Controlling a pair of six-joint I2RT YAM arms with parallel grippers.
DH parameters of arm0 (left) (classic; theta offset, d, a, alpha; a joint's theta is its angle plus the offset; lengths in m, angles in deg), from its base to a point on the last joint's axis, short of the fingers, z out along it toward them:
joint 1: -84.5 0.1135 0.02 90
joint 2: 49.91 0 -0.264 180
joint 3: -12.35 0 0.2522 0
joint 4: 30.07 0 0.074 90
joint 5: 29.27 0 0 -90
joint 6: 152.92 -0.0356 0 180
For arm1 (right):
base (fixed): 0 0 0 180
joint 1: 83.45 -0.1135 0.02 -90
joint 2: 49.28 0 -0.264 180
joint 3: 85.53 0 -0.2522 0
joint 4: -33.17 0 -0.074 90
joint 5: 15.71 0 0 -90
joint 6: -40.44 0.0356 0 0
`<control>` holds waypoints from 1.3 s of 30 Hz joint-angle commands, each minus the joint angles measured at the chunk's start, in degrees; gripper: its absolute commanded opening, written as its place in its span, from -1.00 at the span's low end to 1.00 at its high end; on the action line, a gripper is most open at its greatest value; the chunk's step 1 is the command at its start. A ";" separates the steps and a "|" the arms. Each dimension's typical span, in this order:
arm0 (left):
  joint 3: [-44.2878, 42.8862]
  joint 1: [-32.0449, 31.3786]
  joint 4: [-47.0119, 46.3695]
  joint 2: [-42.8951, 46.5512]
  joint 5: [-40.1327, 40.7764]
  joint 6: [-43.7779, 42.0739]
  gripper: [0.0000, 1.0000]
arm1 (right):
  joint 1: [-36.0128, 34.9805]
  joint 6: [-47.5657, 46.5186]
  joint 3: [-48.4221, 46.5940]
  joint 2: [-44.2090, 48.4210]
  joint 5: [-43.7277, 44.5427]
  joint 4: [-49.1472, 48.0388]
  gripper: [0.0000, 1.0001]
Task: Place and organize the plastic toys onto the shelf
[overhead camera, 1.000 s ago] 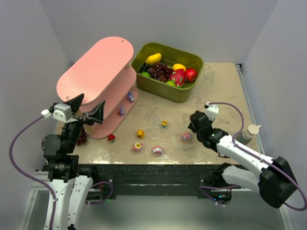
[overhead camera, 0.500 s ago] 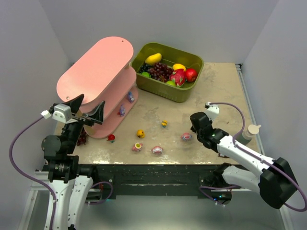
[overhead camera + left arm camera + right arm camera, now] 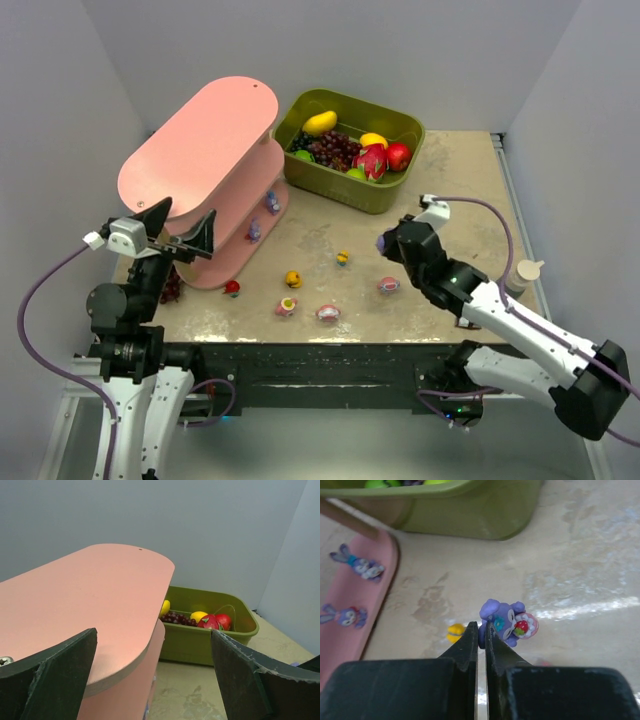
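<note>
Table [image 3: 460,190]: right gripper [image 3: 481,629] just clamped bunny [image 3: 507,621] and lifted it clear, shelf [image 3: 200,150] next; left gripper [image 3: 188,222] wide open, empty.

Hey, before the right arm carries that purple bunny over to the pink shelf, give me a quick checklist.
1. Right jaws shut on the purple bunny: ok.
2. Grip centred: not ok, they pinch only its edge.
3. Free room on the shelf's bottom board beside two bunnies: ok.
4. Left jaws open, up by the top board, seemingly off the route: ok.
5. Bunny clear of the table: ok.
</note>
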State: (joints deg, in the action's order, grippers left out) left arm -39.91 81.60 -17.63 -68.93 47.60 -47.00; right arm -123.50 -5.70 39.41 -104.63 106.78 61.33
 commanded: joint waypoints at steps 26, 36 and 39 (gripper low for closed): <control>-1.05 0.87 10.38 1.01 29.12 2.62 0.99 | -31.93 15.64 -33.92 -42.36 8.64 -15.43 -1.00; -0.79 0.96 8.00 3.11 21.74 1.04 0.98 | -32.19 16.44 -40.44 -51.60 6.97 -17.64 -1.00; -1.05 0.96 6.95 4.25 19.90 0.69 0.97 | -32.19 15.91 -42.19 -53.01 7.24 -18.08 -1.00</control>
State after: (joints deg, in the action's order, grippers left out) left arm -40.81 81.97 -8.50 -66.40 71.10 -45.16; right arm -155.41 8.97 1.79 -157.55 112.22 47.32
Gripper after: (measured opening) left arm 0.991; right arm 0.034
